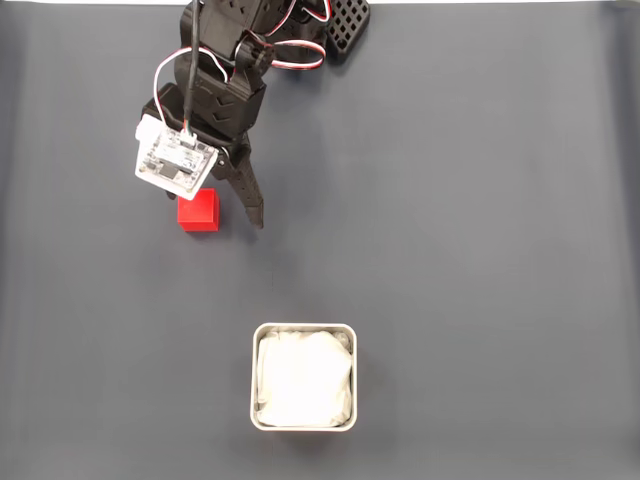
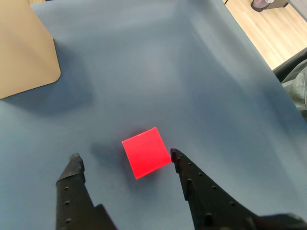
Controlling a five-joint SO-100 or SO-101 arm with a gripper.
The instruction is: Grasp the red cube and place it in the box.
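Note:
The small red cube lies on the dark blue-grey mat at the upper left of the fixed view. My gripper hangs low over it and is open. In the wrist view the cube sits between the two black fingertips of the gripper, closer to the right fingertip, which is almost at its corner. The left fingertip stands well apart from it. The box, off-white and lined with wrinkled white paper, sits at the lower middle. Its plain side wall shows at the upper left of the wrist view.
The arm's base, with a black perforated part, stands at the top edge of the fixed view. In the wrist view the mat ends at the right, with wooden floor beyond it. Open mat lies between cube and box.

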